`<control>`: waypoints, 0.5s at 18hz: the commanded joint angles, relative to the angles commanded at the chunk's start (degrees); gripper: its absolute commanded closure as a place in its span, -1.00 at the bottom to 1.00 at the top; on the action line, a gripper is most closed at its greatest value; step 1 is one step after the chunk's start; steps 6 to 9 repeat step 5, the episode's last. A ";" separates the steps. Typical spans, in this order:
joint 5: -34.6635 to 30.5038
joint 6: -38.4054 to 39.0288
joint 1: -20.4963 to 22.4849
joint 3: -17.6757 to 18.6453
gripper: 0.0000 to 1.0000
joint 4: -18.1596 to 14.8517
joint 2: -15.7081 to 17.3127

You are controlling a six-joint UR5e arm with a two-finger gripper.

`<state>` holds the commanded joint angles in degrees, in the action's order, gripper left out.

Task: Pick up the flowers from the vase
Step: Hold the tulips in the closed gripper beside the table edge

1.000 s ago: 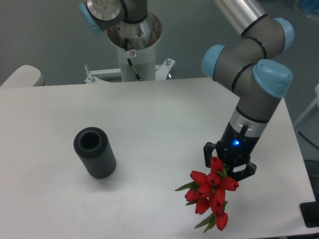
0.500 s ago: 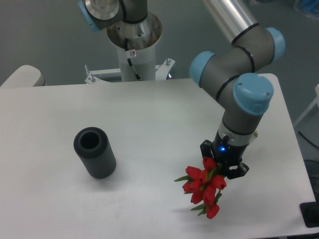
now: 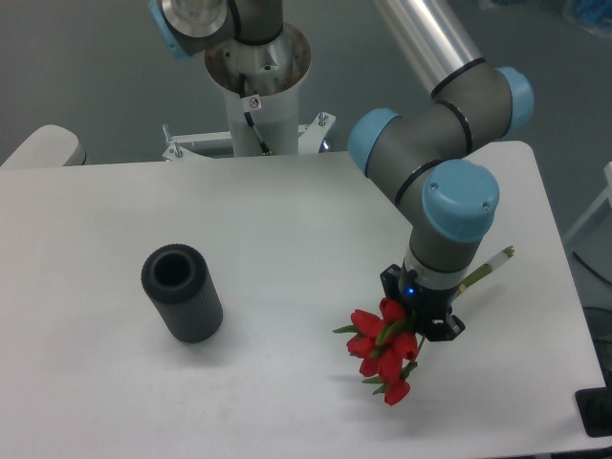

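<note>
The vase (image 3: 183, 294) stands upright on the white counter (image 3: 287, 229), its dark ribbed wall and thick rim in plain sight and its mouth showing nothing but a dark hollow. The flowers (image 3: 382, 346) are out of it, well apart to its right, near the counter's front edge. They hang as a tight bunch of red buds with a few green leaves poking out to the left and below, the blooms pointing down and forward toward the camera. Their pale green stems (image 3: 490, 265) run up and to the right behind the wrist, the cut ends showing past the arm on the side away from the vase.

The end effector (image 3: 418, 314) sits right at the top of the bunch, farther from the vase than the blooms, its black body lit by a small blue light. It is pinched on the flowers just above the buds. The arm (image 3: 440, 143) rises from it up and back, grey with light blue joint caps, toward the base pedestal (image 3: 256, 81) beyond the counter's far edge.
</note>
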<state>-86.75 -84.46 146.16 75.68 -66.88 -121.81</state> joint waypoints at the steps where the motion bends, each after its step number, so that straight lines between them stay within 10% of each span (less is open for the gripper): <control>1: 0.00 -0.18 0.00 0.00 1.00 0.00 -0.18; 9: 0.00 -0.62 0.18 -0.61 1.00 -0.09 -0.53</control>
